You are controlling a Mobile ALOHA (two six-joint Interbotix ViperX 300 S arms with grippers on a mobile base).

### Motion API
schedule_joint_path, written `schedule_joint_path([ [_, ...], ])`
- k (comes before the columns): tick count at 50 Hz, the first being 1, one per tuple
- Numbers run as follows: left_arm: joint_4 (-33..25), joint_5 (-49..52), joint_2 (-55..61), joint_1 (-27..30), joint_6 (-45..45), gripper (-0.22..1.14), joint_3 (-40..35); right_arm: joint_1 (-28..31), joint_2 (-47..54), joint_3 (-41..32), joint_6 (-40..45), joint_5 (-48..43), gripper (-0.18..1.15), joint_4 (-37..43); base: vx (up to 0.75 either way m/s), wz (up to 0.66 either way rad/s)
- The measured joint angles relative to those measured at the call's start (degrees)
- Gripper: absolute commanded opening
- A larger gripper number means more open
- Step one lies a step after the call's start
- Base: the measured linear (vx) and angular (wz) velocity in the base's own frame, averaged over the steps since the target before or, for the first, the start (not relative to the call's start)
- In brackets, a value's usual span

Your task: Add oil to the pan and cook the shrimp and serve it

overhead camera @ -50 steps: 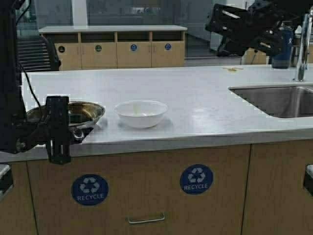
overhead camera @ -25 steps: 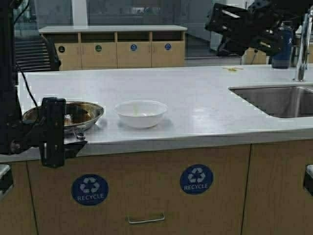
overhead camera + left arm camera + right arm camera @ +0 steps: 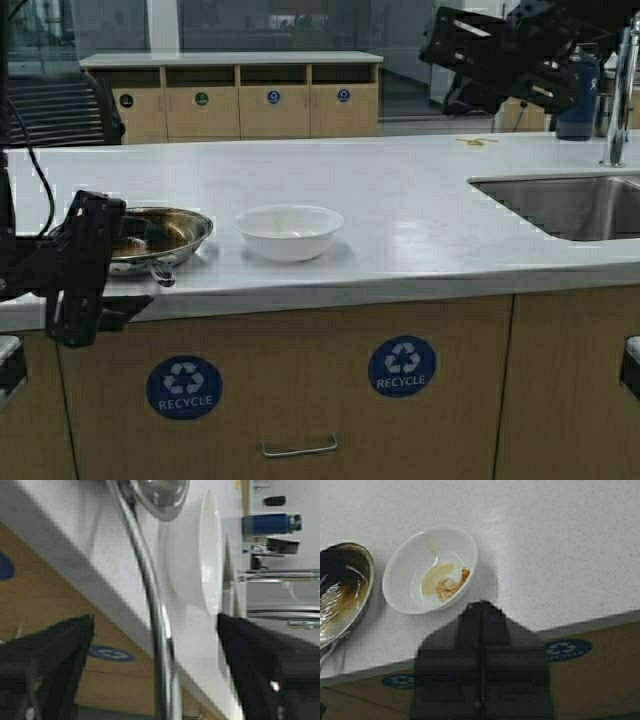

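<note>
The steel pan (image 3: 165, 232) rests on the white counter at the left, browned and oily inside (image 3: 342, 587). My left gripper (image 3: 120, 262) hangs open at the counter's front edge by the pan. In the left wrist view the pan's handle (image 3: 149, 585) runs through the wide gap of the left gripper (image 3: 155, 625), touching neither finger. The shrimp (image 3: 449, 586), browned and curled, lies in the white bowl (image 3: 288, 232) beside a small pool of yellow oil (image 3: 434, 576). My right gripper (image 3: 481, 611) is shut and empty, held high above the counter (image 3: 470, 50).
A steel sink (image 3: 570, 205) with a tap (image 3: 618, 90) is sunk into the counter's right end. A blue bottle (image 3: 577, 95) stands behind it. Cabinet fronts with recycle stickers (image 3: 400, 365) drop below the counter edge. Low cabinets (image 3: 230, 95) stand in the background.
My left gripper has drawn back to the left along the counter's front edge and tilted. The pan and bowl stay where they were. The right arm has not moved.
</note>
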Motion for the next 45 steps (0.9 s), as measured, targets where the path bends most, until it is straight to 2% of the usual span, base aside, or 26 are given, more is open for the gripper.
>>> schedule_joint_path([
  [25,-4.7,1.0,-12.9,0.0,12.8,1.03,8.9,0.0,0.0,-0.1,0.0,-0.1,0.06,0.1,0.00,0.00],
  [45,-5.4,11.3,-31.9,0.0,21.6,1.03,9.9,0.1,0.0,-0.2,-0.2,0.0,0.06,0.1,0.00,0.00],
])
